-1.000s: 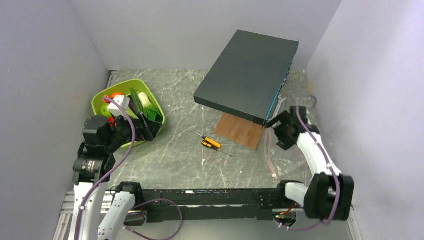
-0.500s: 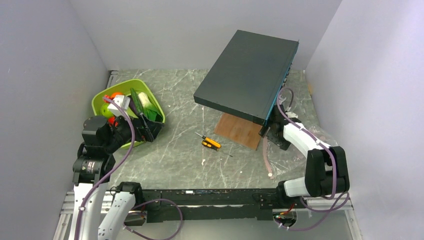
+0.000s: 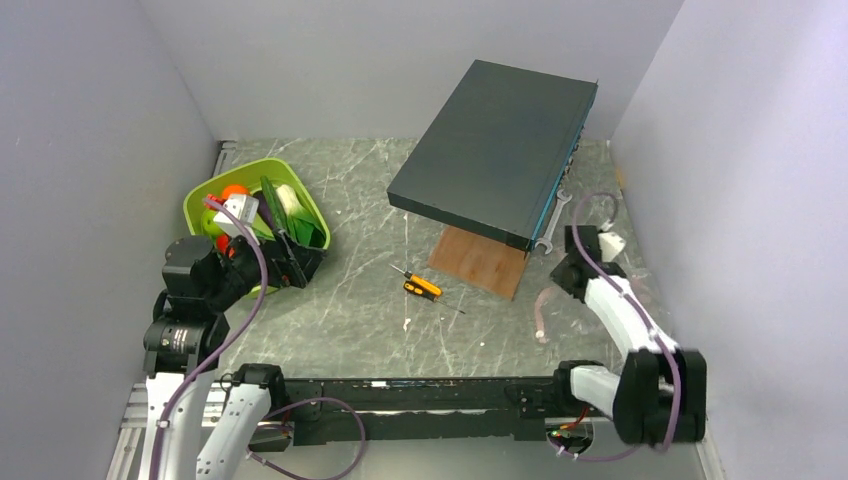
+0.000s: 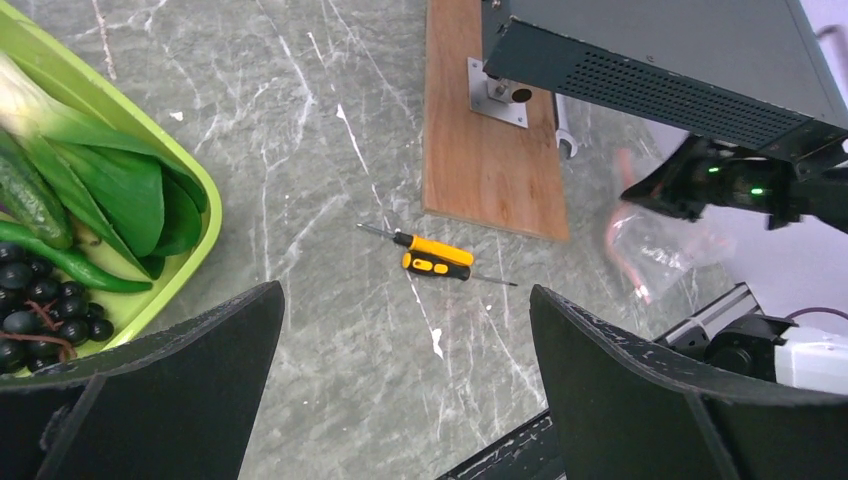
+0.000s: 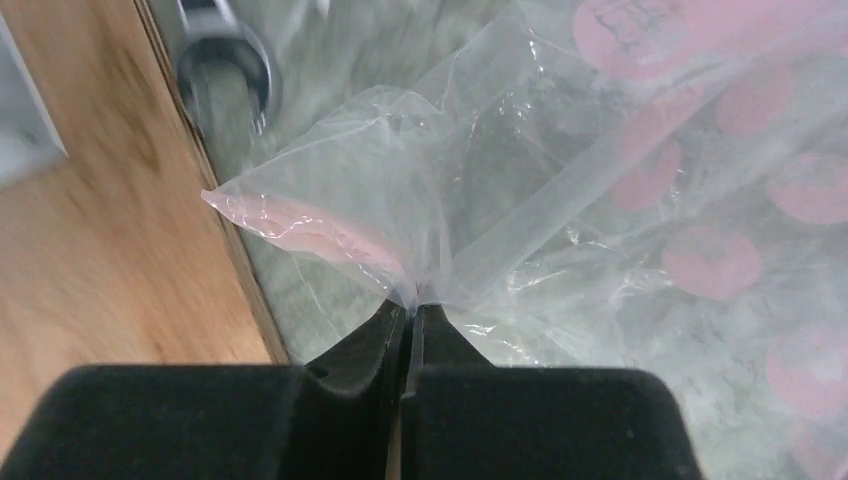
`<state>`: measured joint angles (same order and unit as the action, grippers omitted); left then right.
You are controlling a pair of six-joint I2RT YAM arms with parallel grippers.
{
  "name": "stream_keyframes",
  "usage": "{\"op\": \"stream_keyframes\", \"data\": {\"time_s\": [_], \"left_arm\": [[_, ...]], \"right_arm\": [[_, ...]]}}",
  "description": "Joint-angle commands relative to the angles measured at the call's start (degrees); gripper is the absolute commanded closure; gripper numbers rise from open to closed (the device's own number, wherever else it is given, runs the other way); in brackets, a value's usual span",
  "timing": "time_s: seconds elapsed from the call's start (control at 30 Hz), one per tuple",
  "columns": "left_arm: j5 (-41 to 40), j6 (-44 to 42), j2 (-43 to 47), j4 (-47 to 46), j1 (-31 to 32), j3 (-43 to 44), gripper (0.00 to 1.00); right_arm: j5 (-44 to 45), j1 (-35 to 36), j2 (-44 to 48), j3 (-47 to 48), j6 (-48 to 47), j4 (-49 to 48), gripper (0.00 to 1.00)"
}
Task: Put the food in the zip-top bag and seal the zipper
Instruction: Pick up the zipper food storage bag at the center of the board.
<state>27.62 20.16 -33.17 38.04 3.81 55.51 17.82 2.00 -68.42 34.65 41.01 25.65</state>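
Bag pickup in hand: the right gripper (image 5: 410, 312) is pinched tight on the zip-top bag (image 5: 600, 200) film. The left gripper (image 4: 403, 320) stands wide open and empty. In my judgement, the next move calls for drawing the bag clear and spreading its mouth.

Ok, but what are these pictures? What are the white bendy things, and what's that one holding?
Those are two robot arms, the left one and the right one, bolted to the near edge of a grey marbled table. One picture looks down from above. The other two come from small cameras on the arms' wrists.

The right gripper is shut on a fold of the floppy clear plastic bag with pink dots. The left gripper is open and holds nothing. It is near the lime-green plastic tray, which holds toy food such as leafy greens and black grapes.

Also on the table are an orange-and-black screwdriver, a brown wooden board and a big dark metal box leaning over the board.
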Motion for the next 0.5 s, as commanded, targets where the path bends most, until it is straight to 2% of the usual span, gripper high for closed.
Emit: {"op": "stream_keyframes", "data": {"time_s": [0.0,0.13,0.23,0.3,0.4,0.47], "left_arm": [[-1.7,-1.1,1.1,1.0,0.0,2.3,0.01],[-2.0,-0.7,0.6,2.3,0.0,3.8,0.01],[-3.1,0.6,1.2,2.2,0.0,3.8,0.01],[-3.6,1.9,2.0,1.7,0.0,3.5,0.01],[-4.7,3.6,3.0,1.6,0.0,3.5,0.01],[-5.6,4.3,3.8,1.8,0.0,3.9,0.01]], "right_arm": [[7.6,-4.9,12.6,4.3,1.8,2.8,1.0],[14.2,-4.9,18.9,18.0,-1.8,4.9,1.0],[14.6,-3.7,17.0,31.3,-6.6,5.5,1.0],[9.4,-2.3,14.9,39.6,-11.8,3.2,1.0],[0.0,4.2,14.3,46.1,-20.8,-8.6,1.0],[-13.9,6.7,12.9,49.5,-26.2,-17.3,1.0]]}}
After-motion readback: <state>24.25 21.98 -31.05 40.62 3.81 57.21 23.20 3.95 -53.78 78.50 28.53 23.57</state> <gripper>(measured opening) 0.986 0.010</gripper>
